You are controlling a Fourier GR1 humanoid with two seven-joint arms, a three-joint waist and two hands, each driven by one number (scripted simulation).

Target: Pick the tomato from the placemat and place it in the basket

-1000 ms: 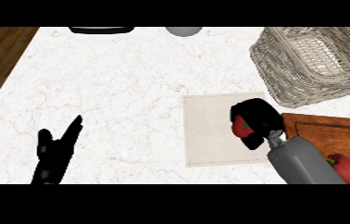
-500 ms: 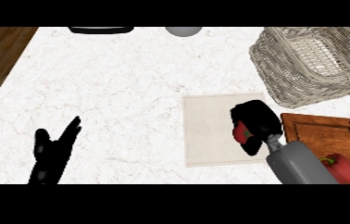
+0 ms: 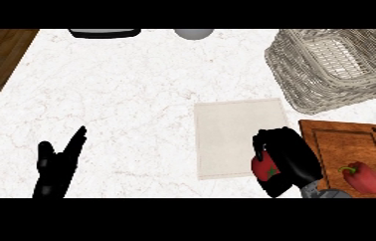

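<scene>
Right hand [image 3: 288, 160] curls around the tomato [image 3: 263, 168] at the placemat's [image 3: 235, 133] near right corner; round, smooth, probably soft, best cradled at its widest part.

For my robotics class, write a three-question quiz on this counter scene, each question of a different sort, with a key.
1. True or false: the tomato already lies in the wicker basket.
2. Multiple choice: the right hand is A) resting open on the counter, B) curled round the tomato, C) inside the basket.
3. Short answer: what lies on the wooden board at the right edge?

Key
1. False; the right hand holds it at the placemat's lower right corner.
2. B.
3. A red vegetable with a green stem, partly cut off by the edge.
</scene>
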